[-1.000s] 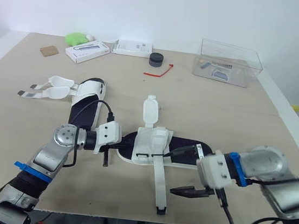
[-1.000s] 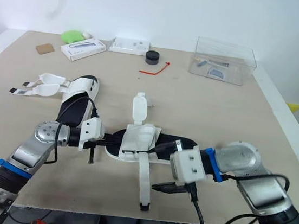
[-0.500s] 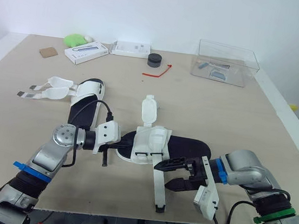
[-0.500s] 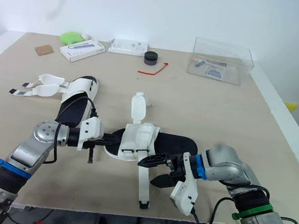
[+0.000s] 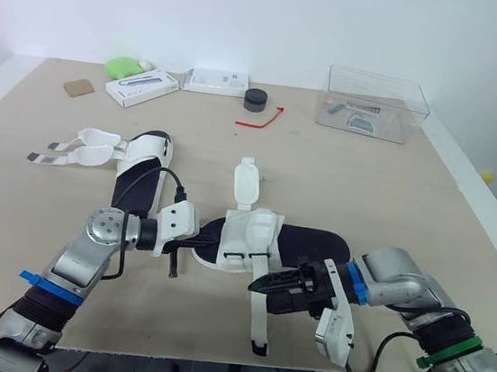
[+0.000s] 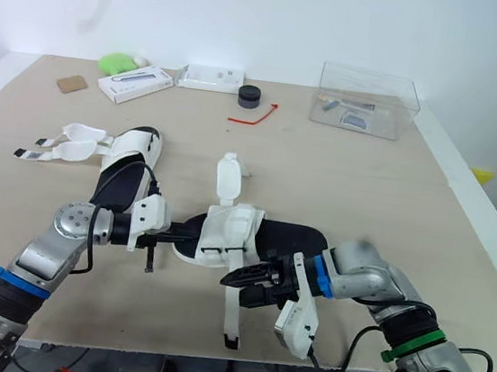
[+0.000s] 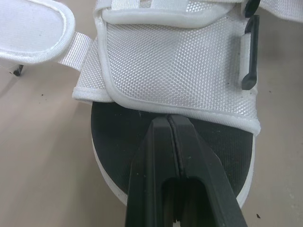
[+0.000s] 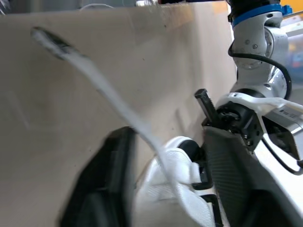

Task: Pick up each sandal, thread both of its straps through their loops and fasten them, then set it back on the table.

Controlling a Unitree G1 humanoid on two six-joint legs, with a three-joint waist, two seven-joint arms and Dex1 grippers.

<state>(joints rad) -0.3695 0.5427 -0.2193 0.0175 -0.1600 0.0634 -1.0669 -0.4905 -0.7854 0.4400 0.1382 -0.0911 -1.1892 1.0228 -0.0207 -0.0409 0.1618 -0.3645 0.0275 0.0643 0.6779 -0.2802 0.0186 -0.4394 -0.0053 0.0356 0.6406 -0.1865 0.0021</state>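
Sandal [image 5: 300, 243] nearest you is lying on the table [image 5: 392, 195], lower centre of your left eye view. Your left gripper [image 7: 169, 120] is holding its fingers pressed together over the black footbed at one end. Your right gripper [image 5: 276, 291] is straddling the loose white strap [image 5: 256, 318] with fingers apart (not pinching it). The other sandal [image 5: 141, 173] is sitting centre left, straps splayed out

The left arm [image 5: 86, 255] is a chain of rounded silver-grey metal links with a blue band low down. The right arm [image 5: 400, 279] matches it, with a blue ring and a green band. Each carries a white blocky wrist housing [image 5: 177, 225] and a looped black cable [image 5: 154, 173]. The left tool [image 7: 169, 121] and the right tool [image 5: 260, 287] each have two plain black fingers.
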